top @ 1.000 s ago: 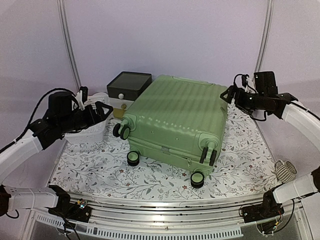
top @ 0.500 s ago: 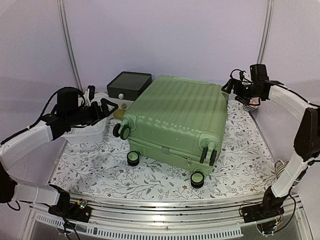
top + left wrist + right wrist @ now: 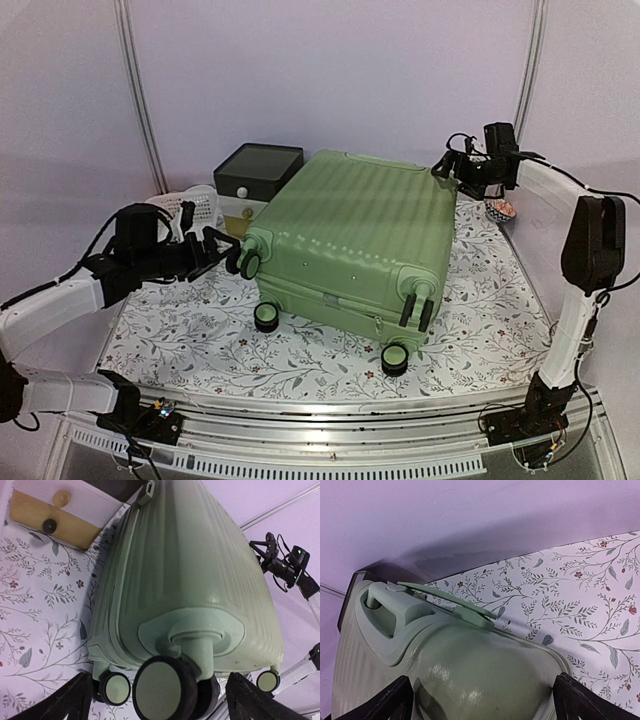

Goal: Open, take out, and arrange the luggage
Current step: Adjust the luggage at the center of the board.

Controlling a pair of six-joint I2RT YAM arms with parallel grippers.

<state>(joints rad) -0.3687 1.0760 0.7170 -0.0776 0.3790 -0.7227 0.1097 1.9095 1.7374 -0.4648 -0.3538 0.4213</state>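
Luggage (image 3: pixel 350 240) lies shut on its side on the flowered cloth (image 3: pixel 180 340), directly between the two pincers.

Left pincer (image 3: pixel 222 252): fingers spread, holding nothing; one caster (image 3: pixel 165 692) sits just ahead of it, in line with the gap.
Right pincer (image 3: pixel 447 168): fingers spread, holding nothing; the rounded corner by the recessed handle (image 3: pixel 395 610) sits just ahead of it.

Hazards, as judged:
- A caster is poor purchase. It probably swivels or rolls, so closing on it could let the case twist free.
- The shell is smooth and curved at the corner, so fingers pressing there may skid off.
- A shove from the right pincer would drive the case toward the left pincer and could knock the drawer box (image 3: pixel 258 170) standing close beyond it.

Count:
- luggage, one
- caster mounts in view, four
- drawer box, one
- white basket (image 3: pixel 195 208), one
- pincers, two
- small patterned object (image 3: pixel 500 211) beyond the right pincer, one, too small to identify
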